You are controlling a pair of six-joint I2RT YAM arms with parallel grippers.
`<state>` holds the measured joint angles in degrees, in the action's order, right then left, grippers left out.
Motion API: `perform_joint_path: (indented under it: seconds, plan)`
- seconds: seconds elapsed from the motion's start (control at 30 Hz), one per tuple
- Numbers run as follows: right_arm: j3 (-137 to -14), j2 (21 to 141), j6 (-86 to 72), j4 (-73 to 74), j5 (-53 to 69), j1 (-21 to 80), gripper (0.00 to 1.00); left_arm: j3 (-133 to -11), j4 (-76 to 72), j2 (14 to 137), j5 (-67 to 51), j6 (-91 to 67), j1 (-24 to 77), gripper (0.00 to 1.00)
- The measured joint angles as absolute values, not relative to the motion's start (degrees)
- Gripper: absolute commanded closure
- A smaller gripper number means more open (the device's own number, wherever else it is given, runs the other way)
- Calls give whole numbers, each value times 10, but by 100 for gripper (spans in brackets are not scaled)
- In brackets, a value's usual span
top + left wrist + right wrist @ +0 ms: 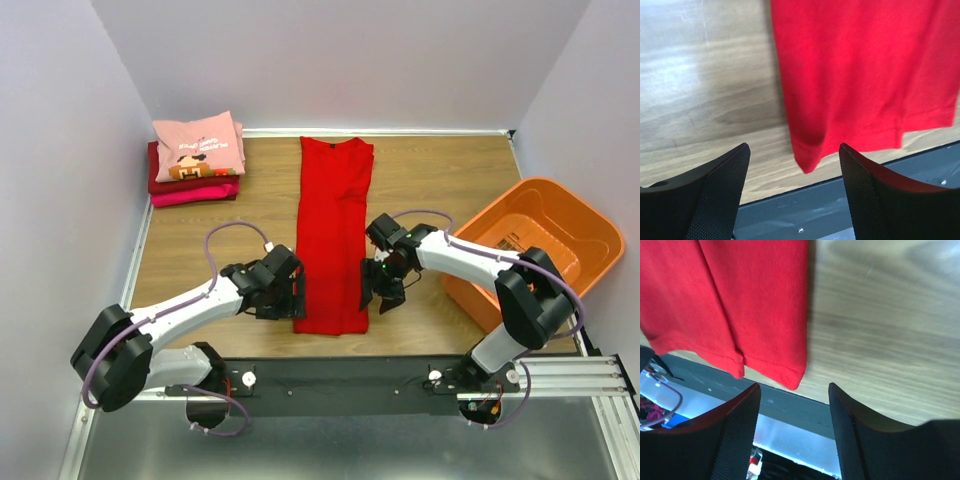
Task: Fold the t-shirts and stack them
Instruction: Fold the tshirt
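We log white arm links [180, 308], black joints [112, 358], looped purple cables [213, 248]; black mesh-textured fingers [720, 197] across both wrist views' bottom.

top: high above, looking down at the whole worktop [440, 170] | both wrists: low, very close, facing near hem of the red t-shirt [865, 75] | shared: that hem

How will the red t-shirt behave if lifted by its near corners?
Probably floppy: the red t-shirt is thin cloth lying flat on the table. Its folded layers, visible at the hem, may slide apart. Being so thin, it is likely light.
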<state>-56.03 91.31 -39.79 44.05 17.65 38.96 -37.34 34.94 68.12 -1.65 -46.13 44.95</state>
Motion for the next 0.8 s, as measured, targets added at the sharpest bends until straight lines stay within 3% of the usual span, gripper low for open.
perform_joint_path:
  seconds: [0.8]
  plan:
    - [-522,952,-446,414,196,453,51,-323,317,688,-75,-465,449,52]
